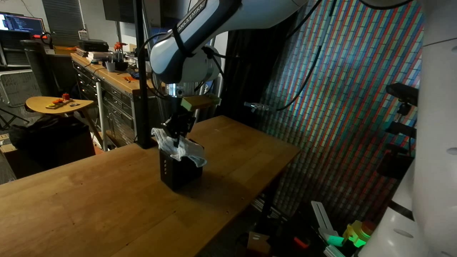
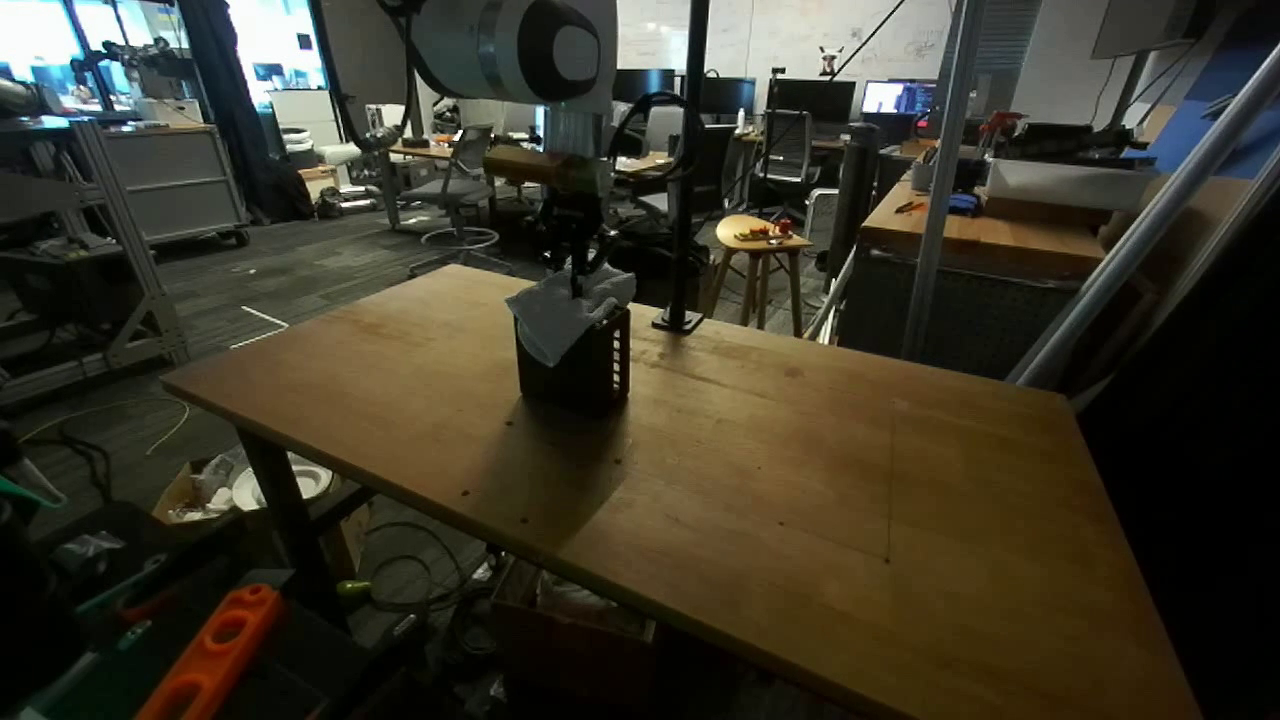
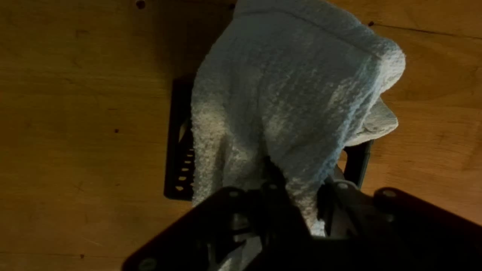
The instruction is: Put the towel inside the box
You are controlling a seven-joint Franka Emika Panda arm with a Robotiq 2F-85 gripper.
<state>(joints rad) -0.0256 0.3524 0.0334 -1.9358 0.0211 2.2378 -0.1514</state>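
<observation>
Draped across the top of the black box [image 1: 180, 175] is the pale towel [image 1: 192, 151], with folds hanging past the rim on more than one side. Both exterior views show the box [image 2: 565, 385] upright on the table. My gripper [image 1: 177, 141] points down just over the box's opening. In the wrist view the towel [image 3: 301, 75] narrows to a bunch between the fingers of my gripper [image 3: 301, 180], which is shut on it. Parts of the box's rim [image 3: 173, 150] show left and right of the cloth; most of its inside is hidden under the towel.
The box stands on a wooden table [image 2: 800, 450]. A black upright post [image 2: 685, 200] is mounted at the table's edge close to the box. Beyond the table are a small stool [image 2: 755, 235] and a workbench [image 1: 117, 82].
</observation>
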